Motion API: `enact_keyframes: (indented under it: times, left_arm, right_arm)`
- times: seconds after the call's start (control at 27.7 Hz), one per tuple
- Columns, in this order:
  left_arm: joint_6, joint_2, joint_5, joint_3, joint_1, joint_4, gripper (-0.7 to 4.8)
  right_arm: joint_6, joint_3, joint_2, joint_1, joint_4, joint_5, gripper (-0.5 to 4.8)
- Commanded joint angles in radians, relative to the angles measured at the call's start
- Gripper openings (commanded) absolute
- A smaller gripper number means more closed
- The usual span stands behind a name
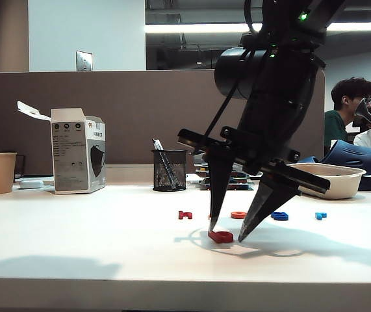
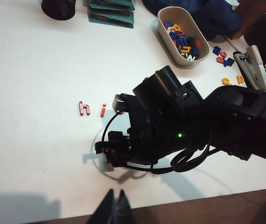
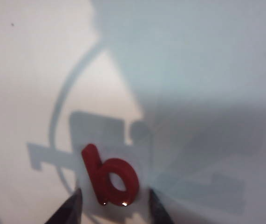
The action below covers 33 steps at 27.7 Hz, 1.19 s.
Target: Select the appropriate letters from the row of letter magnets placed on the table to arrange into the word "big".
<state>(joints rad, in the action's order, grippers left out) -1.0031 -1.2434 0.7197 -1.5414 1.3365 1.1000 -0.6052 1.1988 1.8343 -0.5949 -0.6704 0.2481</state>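
Placing "b" (image 1: 221, 236) on desk (image 1: 75, 234), ahead of row (image 1: 250, 214): right gripper (image 1: 226, 235) fingers apart, straddling it. Left gripper (image 2: 115, 205) fingers together, idle near desk edge. Next: fetch "i" (image 2: 103, 109), set beside "b".

The right hand (image 1: 226, 237) stands spread on the table (image 1: 75, 247), the red "b" (image 1: 221, 236) between its fingers. Behind it the letter row (image 1: 237, 215) crowds; beyond that, a mesh pen cup (image 1: 169, 170). The left hand (image 2: 113, 207), apparently closed, hangs over bare table.
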Motion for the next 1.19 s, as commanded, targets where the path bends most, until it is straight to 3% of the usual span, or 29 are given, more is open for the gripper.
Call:
enact_keyframes:
  times: [0.04,0.54,0.87,0.98,1.19]
  left_arm:
    - [0.001,0.002,0.010,-0.002,0.001,-0.001,-0.05]
    - [0.001,0.002,0.010,-0.002,0.001,-0.002,-0.05]
    - [0.001,0.002,0.009,-0.002,0.001,-0.002,-0.05]
    - [0.001,0.002,0.010,-0.002,0.001,-0.001,-0.05]
    - [0.001,0.002,0.010,-0.002,0.001,-0.001,-0.05]
  right_arm:
    - [0.003,-0.006,0.018,-0.001,-0.032,-0.002,1.82]
    - [0.048,0.076,0.014,0.021,-0.062,0.002,1.82]
    - [0.115,0.225,0.011,0.043,-0.161,-0.075,1.81]
    - [0.116,0.258,0.011,0.046,-0.145,-0.120,1.80]
    - [0.116,0.269,0.044,0.047,-0.056,-0.116,1.80]
